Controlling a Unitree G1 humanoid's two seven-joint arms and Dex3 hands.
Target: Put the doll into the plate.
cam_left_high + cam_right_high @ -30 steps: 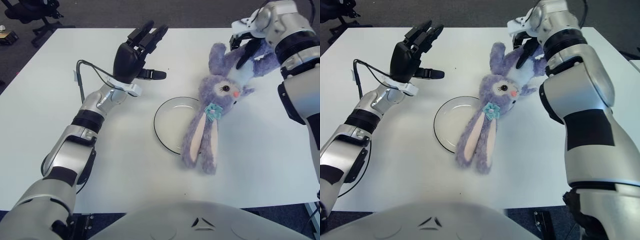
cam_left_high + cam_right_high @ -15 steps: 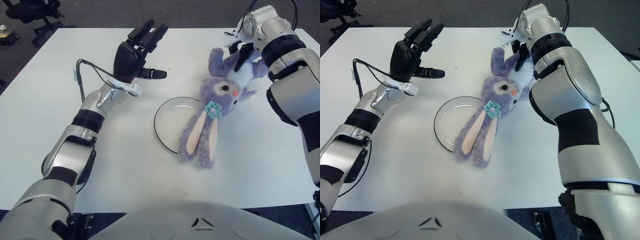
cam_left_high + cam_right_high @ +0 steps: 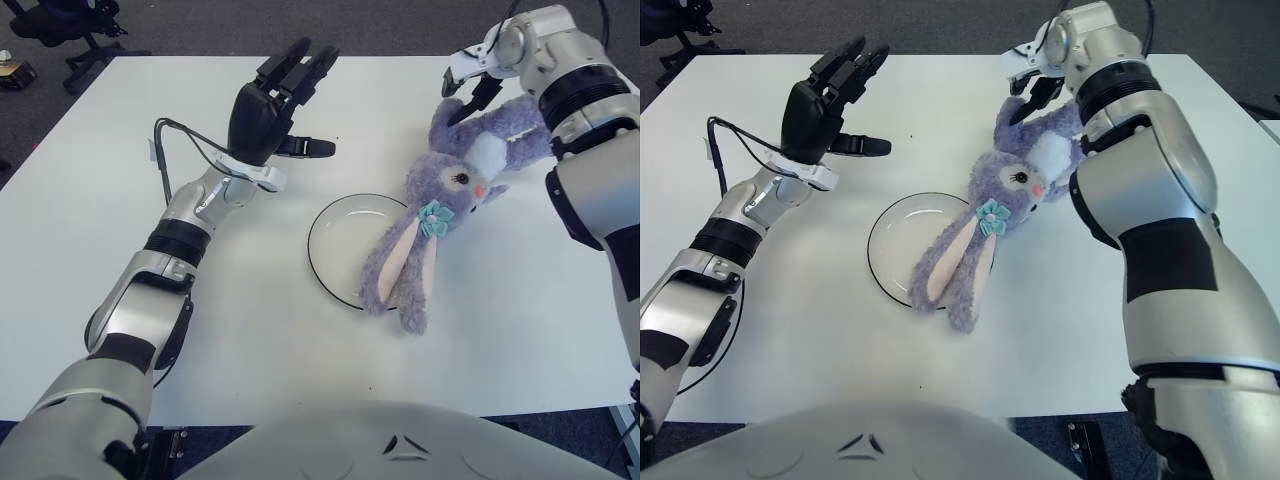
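White table point(image 3: 250, 330) carries a plate point(image 3: 335, 240); the right hand point(image 3: 470, 85) releases the rabbit doll point(image 3: 450, 190), left hand point(image 3: 265, 110) open. Its ears could drag the plate.

We see a broad white rectangular table point(image 3: 300, 340) filling most of the view, set on dark grey carpet point(image 3: 400, 25), with the black wheeled base of an office chair point(image 3: 70, 30) at the far-left corner.
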